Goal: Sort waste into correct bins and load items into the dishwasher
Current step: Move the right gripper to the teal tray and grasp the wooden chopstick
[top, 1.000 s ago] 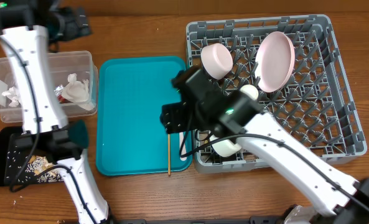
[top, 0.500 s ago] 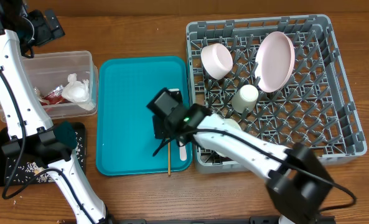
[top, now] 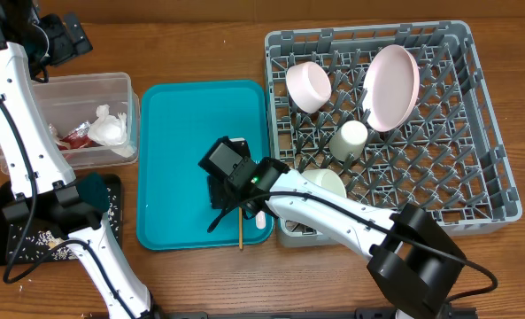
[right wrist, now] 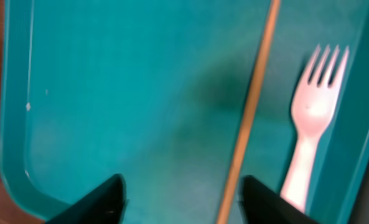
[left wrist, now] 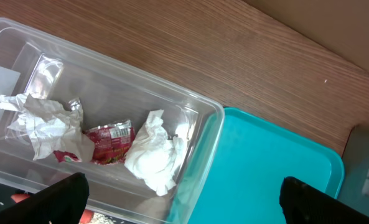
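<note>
over teal tray (top: 173,115): right gripper (right wrist: 181,186), jaws apart around wooden stick (right wrist: 252,112), gripping nothing
fork (right wrist: 312,130): beside stick
left gripper (left wrist: 196,202): spread wide above tub (left wrist: 109,81)

**Two moves to know about**

Your right gripper (top: 221,211) has left the big grey plastic dish rack (top: 474,115). It now hangs low over the flat teal serving tray (top: 173,124), near the white plastic fork (right wrist: 312,124) and the thin wooden stick (right wrist: 252,112). Your left arm (top: 19,106) pulled back to the corner, so the clear plastic tub (top: 67,89) shows its crumpled white napkins (top: 111,128).
</note>
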`<state>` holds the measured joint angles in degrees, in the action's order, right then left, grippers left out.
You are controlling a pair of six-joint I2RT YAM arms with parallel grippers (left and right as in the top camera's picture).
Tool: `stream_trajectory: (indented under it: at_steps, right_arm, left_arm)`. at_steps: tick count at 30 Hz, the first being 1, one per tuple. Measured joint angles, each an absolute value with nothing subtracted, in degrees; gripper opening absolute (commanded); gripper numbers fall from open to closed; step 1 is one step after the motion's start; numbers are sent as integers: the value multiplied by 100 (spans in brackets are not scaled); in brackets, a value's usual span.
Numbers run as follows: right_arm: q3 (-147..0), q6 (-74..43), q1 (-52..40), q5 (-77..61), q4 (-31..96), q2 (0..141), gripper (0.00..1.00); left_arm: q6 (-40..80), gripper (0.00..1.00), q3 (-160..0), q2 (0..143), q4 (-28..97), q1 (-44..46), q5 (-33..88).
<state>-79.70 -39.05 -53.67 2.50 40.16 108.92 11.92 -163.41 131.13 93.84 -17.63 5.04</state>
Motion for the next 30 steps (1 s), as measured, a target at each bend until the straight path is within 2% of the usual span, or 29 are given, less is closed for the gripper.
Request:
stream_trajectory:
  at_steps: [13,30]
  right_arm:
    - [-7968,-4469,-5780,1387,4388,10934,56]
    - [-7968,-4648,-5782,1544,4195,11487,43]
  left_arm:
    - [1192,100,-16341,13113,9384,-1763,532]
    - [1192,100,-16341,13113,9384,-1763,534]
